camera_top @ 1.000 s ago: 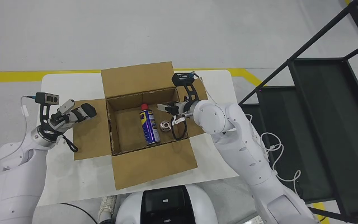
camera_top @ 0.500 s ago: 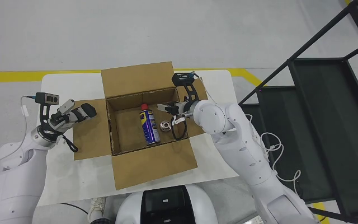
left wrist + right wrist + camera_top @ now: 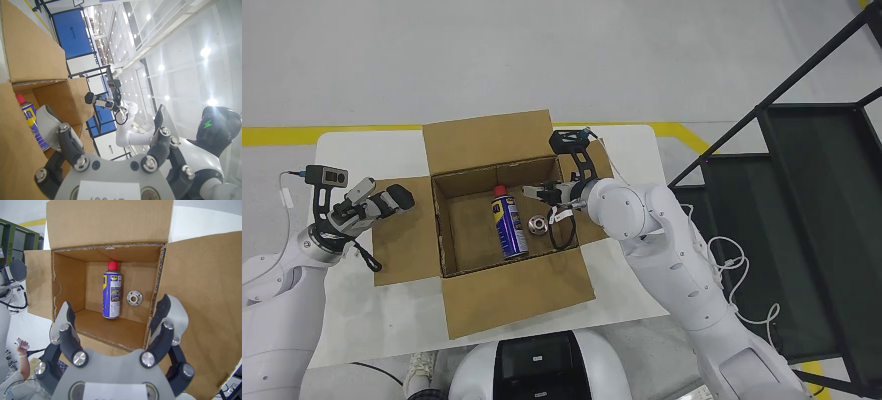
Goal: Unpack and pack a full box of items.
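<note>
- The right claw [image 3: 115,306] hangs over the open box [image 3: 68,291], fingers spread and empty, probably lined up to lift something out.
- Straight ahead of it the spray can [image 3: 112,294] lies on the box floor, blue and yellow with a red cap. A small round metal flange [image 3: 134,298] sits just beside it.
- The left claw [image 3: 103,111], also spread and empty, hangs over the box's side flap, likely to keep clear.

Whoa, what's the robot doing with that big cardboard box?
A two-armed robot is at an open cardboard box on a table. Inside lie a blue spray can with a red cap and a small round metal part beside it. The right pincer is open and empty above the box's right edge, facing both. The left pincer, also open and empty, is over the box's left flap.
</note>
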Controlling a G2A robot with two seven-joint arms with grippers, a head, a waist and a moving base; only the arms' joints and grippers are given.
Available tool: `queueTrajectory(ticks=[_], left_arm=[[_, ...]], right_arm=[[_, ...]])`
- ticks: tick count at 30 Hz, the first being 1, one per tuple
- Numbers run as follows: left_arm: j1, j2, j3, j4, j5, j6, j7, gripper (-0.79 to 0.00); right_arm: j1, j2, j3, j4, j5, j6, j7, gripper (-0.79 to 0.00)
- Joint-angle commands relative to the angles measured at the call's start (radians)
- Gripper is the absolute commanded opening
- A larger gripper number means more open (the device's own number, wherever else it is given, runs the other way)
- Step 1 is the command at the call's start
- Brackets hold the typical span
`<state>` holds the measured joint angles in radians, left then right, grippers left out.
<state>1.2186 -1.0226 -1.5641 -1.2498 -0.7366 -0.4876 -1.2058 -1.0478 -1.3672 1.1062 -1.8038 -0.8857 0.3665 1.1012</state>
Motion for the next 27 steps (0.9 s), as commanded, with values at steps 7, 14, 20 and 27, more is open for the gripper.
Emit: queueTrajectory(ticks=[7,14,20,27], left_arm=[[0.0,0.0,0.0,0.0,0.0,0.0,0.0,0.0],[0.0,0.0,0.0,0.0,0.0,0.0,0.0,0.0],[0.0,0.0,0.0,0.0,0.0,0.0,0.0,0.0],[0.0,0.0,0.0,0.0,0.0,0.0,0.0,0.0]], right_arm=[[-0.003,0.0,-0.004,0.001,0.003,-0.008,-0.008,0.0],[0.085,-0.016,-0.066,0.092,0.035,0.016,0.033,0.0],[0.221,-0.053,-0.193,0.242,0.065,0.054,0.056,0.0],[0.357,-0.113,-0.356,0.452,0.073,0.086,0.067,0.0]])
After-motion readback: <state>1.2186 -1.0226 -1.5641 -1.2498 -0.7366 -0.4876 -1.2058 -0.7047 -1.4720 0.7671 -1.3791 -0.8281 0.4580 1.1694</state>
